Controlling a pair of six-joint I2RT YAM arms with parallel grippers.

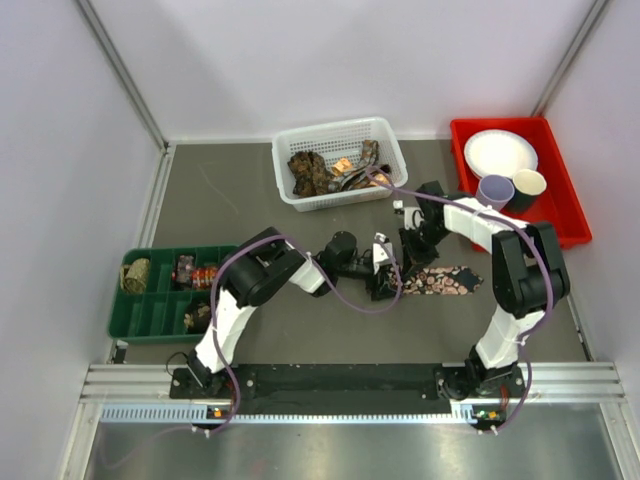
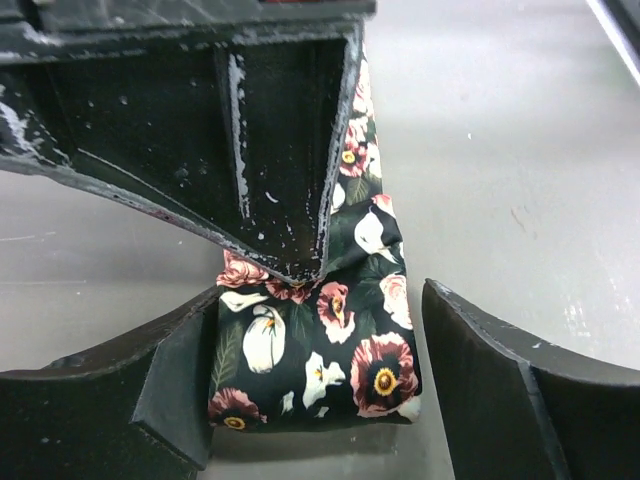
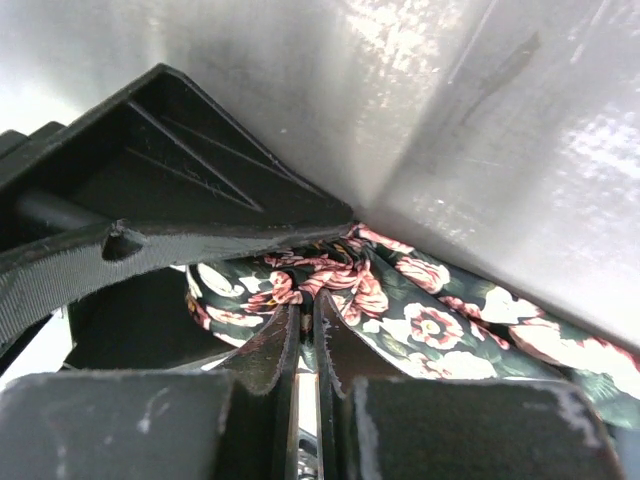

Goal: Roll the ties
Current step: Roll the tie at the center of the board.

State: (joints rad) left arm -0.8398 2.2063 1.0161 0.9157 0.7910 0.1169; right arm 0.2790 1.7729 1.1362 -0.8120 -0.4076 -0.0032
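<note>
A dark floral tie [image 1: 452,283] lies on the grey table, its left end folded into a thick wad. In the left wrist view the wad [image 2: 320,350] sits between the two wide-apart fingers of my left gripper [image 2: 322,296], which is open and straddles it. My right gripper [image 3: 312,305] is shut on a pinch of the same tie [image 3: 440,325] just beyond the wad; its finger [image 2: 285,150] presses down on the fabric. In the top view the left gripper [image 1: 383,275] and the right gripper [image 1: 411,262] meet over the tie's left end.
A white mesh basket [image 1: 385,130] at the back holds several loose ties [image 1: 318,172]. A green divided tray [image 1: 150,320] at the left holds small rolled ties [image 1: 136,275]. A red tray [image 1: 560,200] at the right holds a white plate [image 1: 500,152] and two cups.
</note>
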